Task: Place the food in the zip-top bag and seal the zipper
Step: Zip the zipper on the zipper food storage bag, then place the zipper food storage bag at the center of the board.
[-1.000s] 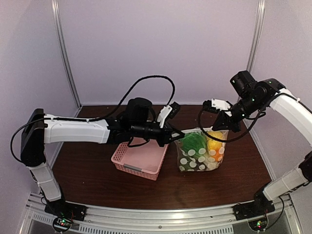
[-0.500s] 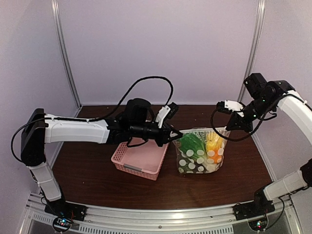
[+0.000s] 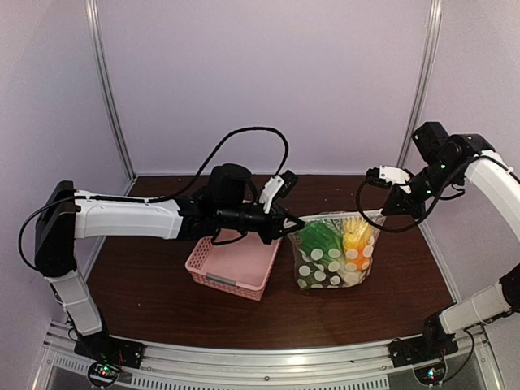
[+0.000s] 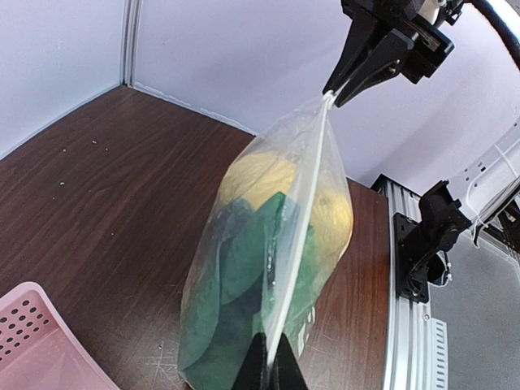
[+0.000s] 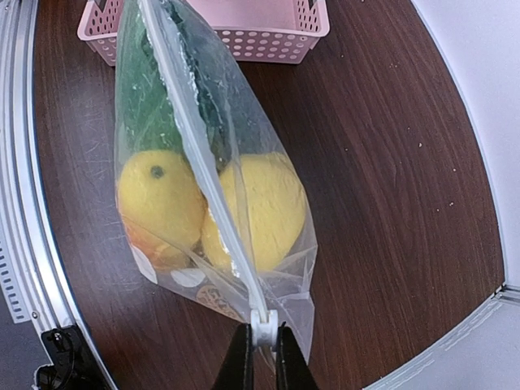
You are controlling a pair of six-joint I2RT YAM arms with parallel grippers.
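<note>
Tabletop [image 3: 162,284], left end effector [image 3: 292,223] and right end effector [image 3: 383,211] clamp zipper [image 3: 337,216] ends, food [image 3: 323,240] half-hidden

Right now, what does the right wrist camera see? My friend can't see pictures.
The right end effector pinches one end of the zipper on a clear zip-top bag, pulled taut over a brown table. Inside are two yellow lemons and a green leafy vegetable; a pink basket sits at the top.

The clear zip-top bag [image 3: 331,264] carries white oval dots. Inside it are yellow lemons [image 5: 158,199] and a dark green leafy vegetable [image 4: 236,276]. The perforated basket [image 3: 231,284] is pink, and the bench [image 3: 146,292] is dark brown.
</note>
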